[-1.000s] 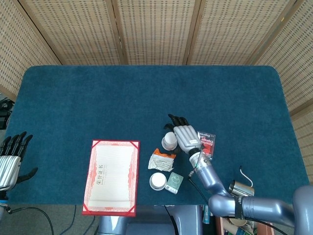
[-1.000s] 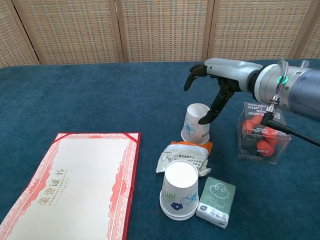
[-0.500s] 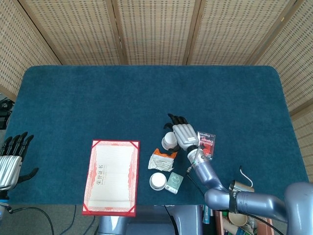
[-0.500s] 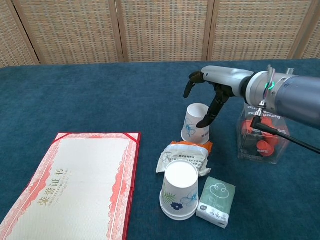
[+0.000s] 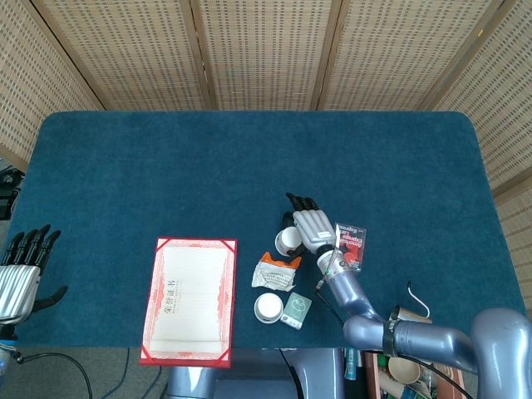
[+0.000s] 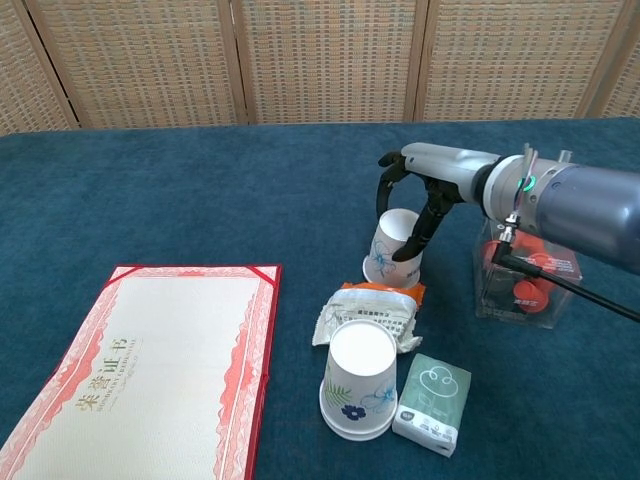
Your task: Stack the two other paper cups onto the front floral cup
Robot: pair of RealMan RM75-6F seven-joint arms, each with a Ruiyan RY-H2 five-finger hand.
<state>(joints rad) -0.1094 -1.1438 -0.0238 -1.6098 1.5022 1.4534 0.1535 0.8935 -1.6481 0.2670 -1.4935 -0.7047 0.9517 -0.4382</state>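
Observation:
The front floral cup (image 6: 355, 392) stands upside down near the table's front edge, also seen in the head view (image 5: 268, 307). Behind it a second floral paper cup (image 6: 390, 250) (image 5: 288, 241) leans a little to the right. My right hand (image 6: 412, 195) (image 5: 311, 228) wraps this back cup, its thumb on the cup's right side and its fingers (image 6: 384, 188) curled over the far rim. I make out no third cup. My left hand (image 5: 20, 274) hangs at the table's left edge, fingers spread and holding nothing.
A white snack wrapper (image 6: 368, 320) over an orange packet (image 6: 380, 291) lies between the two cups. A green packet (image 6: 432, 403) sits right of the front cup. A clear box of red pieces (image 6: 525, 275) stands right of my hand. A red certificate folder (image 6: 150, 375) lies front left.
My right hand has come down and to the left, and its fingers have closed round the back cup. The cup now leans slightly right. My left hand has barely moved.

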